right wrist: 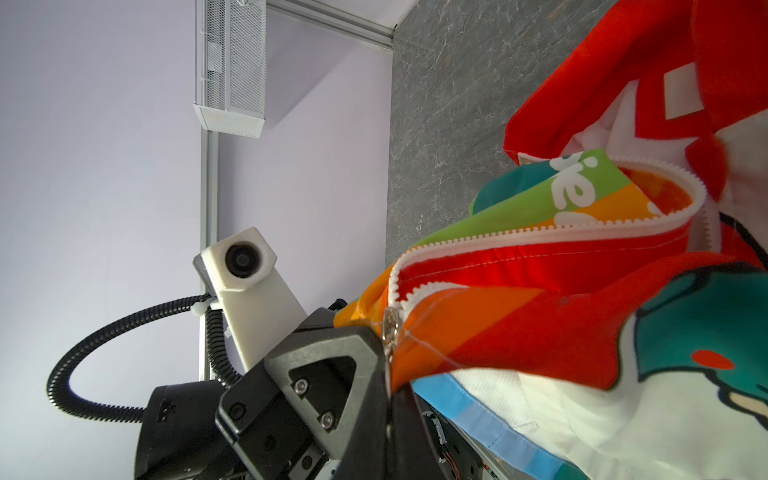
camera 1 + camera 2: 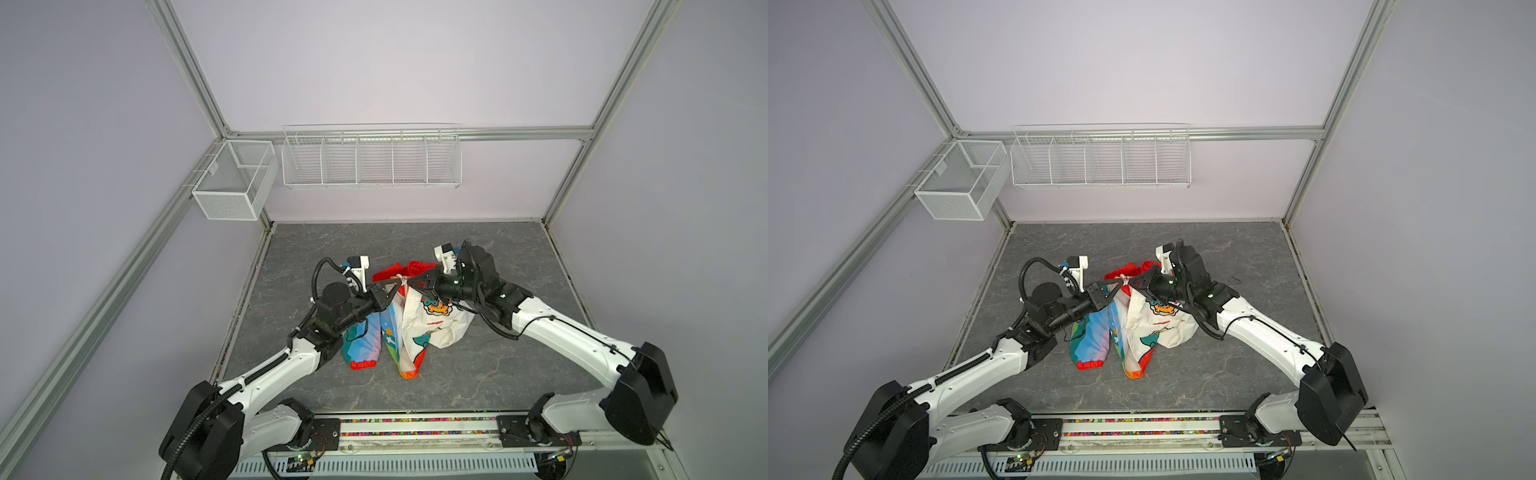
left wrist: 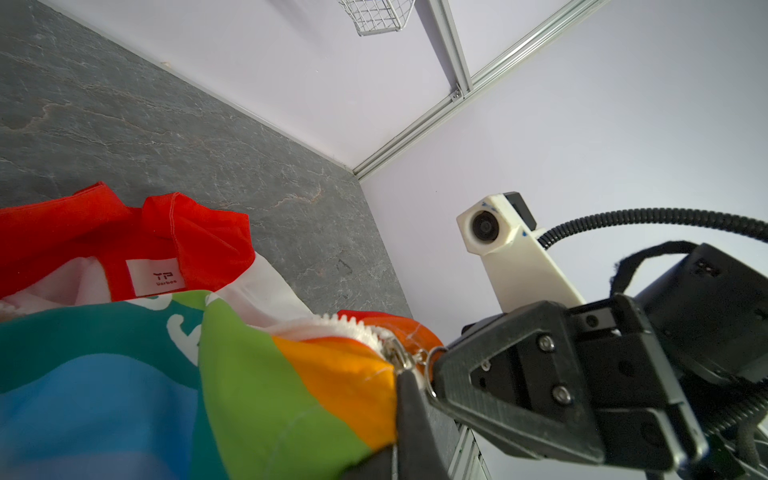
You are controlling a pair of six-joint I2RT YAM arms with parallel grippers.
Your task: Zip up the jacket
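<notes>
The left claw (image 2: pixel 397 285) and right claw (image 2: pixel 411 286) are both clamping the jacket (image 2: pixel 419 328) beside its slider (image 1: pixel 390 325), holding it up over the worktop (image 2: pixel 519 374) with its lower end drooping towards it, while the teeth (image 1: pixel 498 232) are gaping apart past the slider, so the zipping seems barely started, nearly all left.

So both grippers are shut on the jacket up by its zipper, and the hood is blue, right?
Not quite: the hood is red, not blue, as the left wrist view shows. The left gripper and right gripper are both shut on the jacket by its zipper.
</notes>
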